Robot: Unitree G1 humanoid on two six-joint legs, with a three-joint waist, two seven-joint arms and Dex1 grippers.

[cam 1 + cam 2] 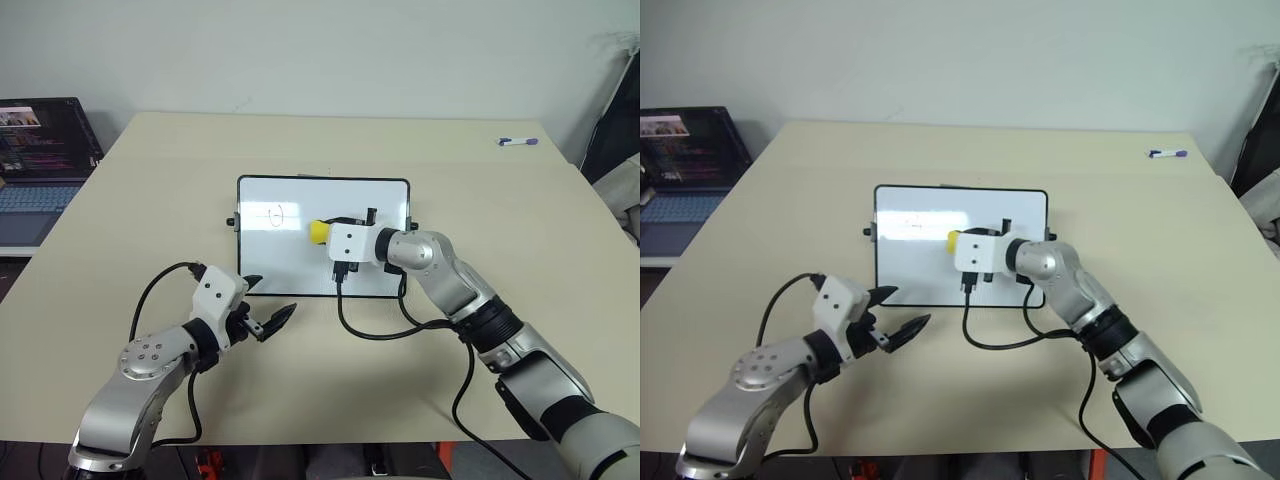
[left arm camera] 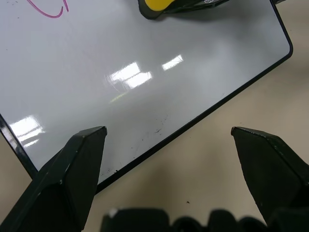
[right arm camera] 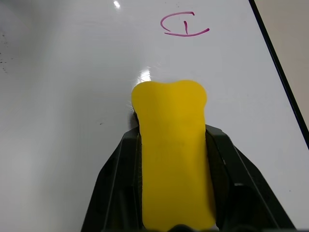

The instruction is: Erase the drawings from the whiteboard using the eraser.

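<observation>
Whiteboard lies flat mid-surface, and we see one circle-like doodle near its left end. Our right pincer clamps the yellow eraser over the board's middle; our left pincer hangs spread apart at its near edge.

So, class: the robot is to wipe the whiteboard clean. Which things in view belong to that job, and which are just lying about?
Belong to the job:
- whiteboard
- remaining drawing, a circle-like doodle
- yellow eraser, gripped in the right claw

Just lying about:
- laptop, beside the table
- purple-capped marker, near the table's far corner
</observation>
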